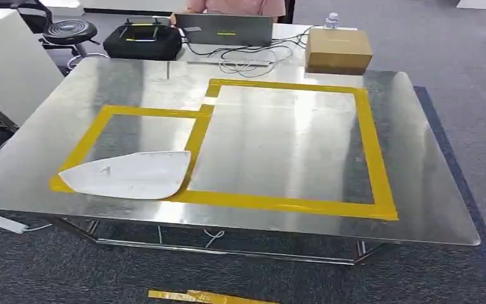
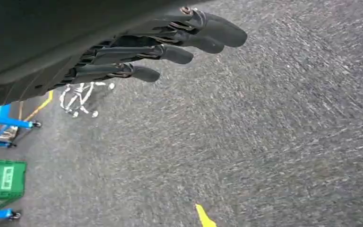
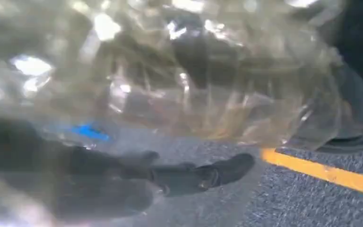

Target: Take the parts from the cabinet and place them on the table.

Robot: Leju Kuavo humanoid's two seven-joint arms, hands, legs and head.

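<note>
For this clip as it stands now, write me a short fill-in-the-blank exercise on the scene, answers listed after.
1. The white part lies inside the ____ of the two yellow-taped rectangles on the metal table.
2. The left hand hangs over grey ____.
3. The right hand holds a part in a clear ____ bag.
4. The cardboard box sits at the table's ____ edge.

Answers: smaller; carpet; plastic; far

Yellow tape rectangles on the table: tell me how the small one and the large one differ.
The small tape rectangle sits at the table's left front; the large tape rectangle adjoins it on the right and reaches farther back. The small one has a white curved part lying on it, overlapping its front tape; the large one encloses only bare metal. Both are yellow tape on the shiny steel table and share one side.
</note>
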